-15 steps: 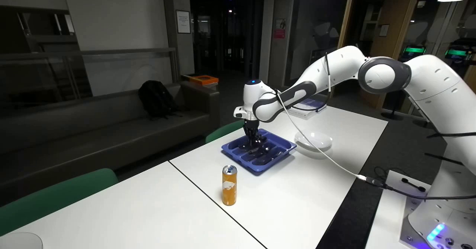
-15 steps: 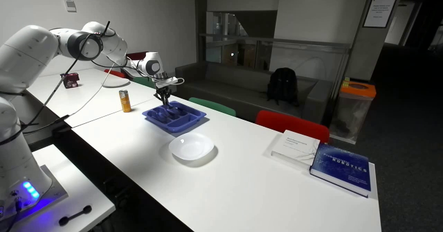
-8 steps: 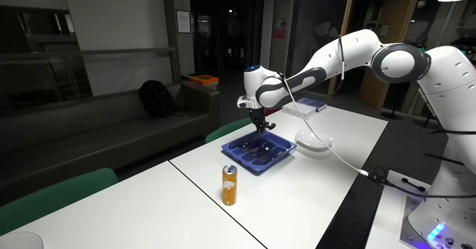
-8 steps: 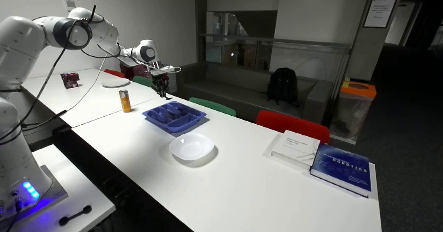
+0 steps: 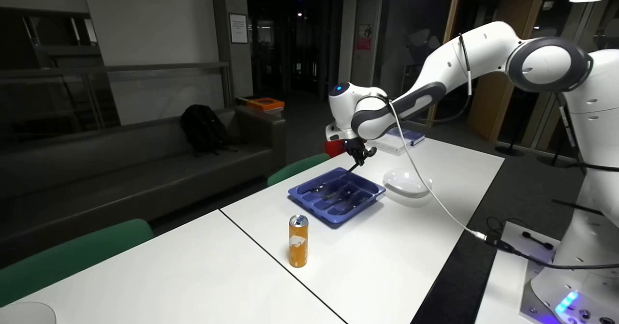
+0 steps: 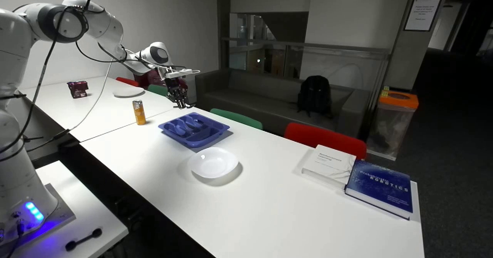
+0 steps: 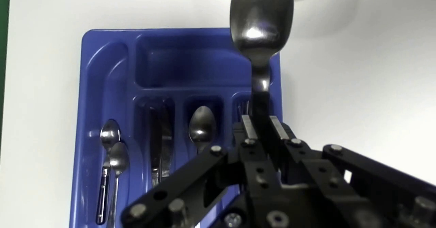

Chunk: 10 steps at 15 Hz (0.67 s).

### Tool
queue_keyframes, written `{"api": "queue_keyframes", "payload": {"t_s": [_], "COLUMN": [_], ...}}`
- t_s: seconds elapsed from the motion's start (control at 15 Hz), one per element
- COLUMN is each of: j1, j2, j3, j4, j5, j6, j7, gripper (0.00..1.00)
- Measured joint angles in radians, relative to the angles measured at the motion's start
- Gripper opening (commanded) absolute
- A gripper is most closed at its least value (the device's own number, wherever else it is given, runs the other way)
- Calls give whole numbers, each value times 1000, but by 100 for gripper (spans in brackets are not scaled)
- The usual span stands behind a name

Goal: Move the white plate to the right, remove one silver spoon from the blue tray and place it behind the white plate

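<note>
The handle of a spoon [image 7: 261, 20] is clamped in the gripper [image 7: 264, 126], whose jaws are drawn in to the narrow width of that handle; the bowl is left free beyond them. In both exterior views the gripper is seen held up above the level of the tray [image 7: 185, 66], near its edge. The plate [image 6: 213, 162] is set on the table [image 6: 289, 211] just beside the tray, with a strip of tabletop between. Two small spoons [image 7: 119, 158] are laid against each other in a side compartment, and a larger spoon [image 7: 202, 123], partly hidden by the gripper, is laid in another. A can [image 6: 139, 112] is stood upright across the tray from the plate. Two books [image 6: 329, 163] are laid side by side at the table's end.
</note>
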Motion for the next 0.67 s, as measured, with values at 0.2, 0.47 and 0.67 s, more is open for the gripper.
{"api": "queue_keyframes", "payload": {"t_s": [0.2, 0.47, 0.67], "j1": [-23, -78, -122], "j2": [-58, -134, -193], "j3": [-1, -3, -13], "j4": [-85, -188, -264], "j5": [-10, 78, 167], "j6": [68, 162, 216], "j7": [-10, 46, 96], "gripper": [3, 3, 3]}}
